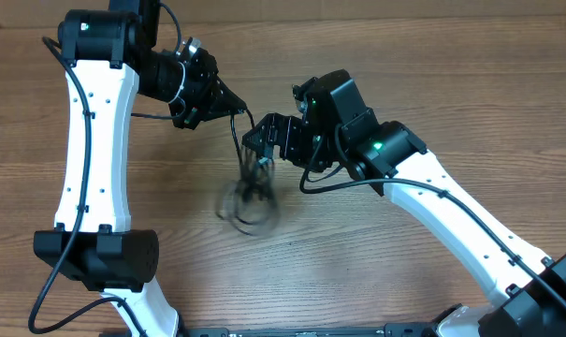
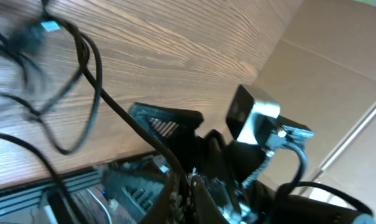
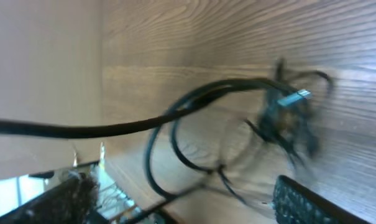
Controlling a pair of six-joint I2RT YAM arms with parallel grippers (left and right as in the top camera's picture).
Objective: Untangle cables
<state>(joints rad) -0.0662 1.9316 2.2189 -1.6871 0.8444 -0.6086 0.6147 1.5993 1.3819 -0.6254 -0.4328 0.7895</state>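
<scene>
The cables [image 1: 249,200] dangle as a blurred black tangle just above the wood table, hung from two strands that run up to my left gripper [image 1: 238,105]. In the left wrist view that gripper [image 2: 184,198] is shut on a black strand, which leads up and left to the blurred bundle [image 2: 26,38]. My right gripper [image 1: 257,148] sits close beside the hanging strands, just above the tangle. In the right wrist view its fingers [image 3: 309,202] stand wide open, and cable loops [image 3: 194,140] with a silver plug [image 3: 295,96] hang in front of them, untouched.
The wood table [image 1: 432,75] stretches all round. Both white arms reach in, the left arm [image 1: 95,140] from the left and the right arm [image 1: 451,211] from the lower right. Thicker robot wires run along each arm.
</scene>
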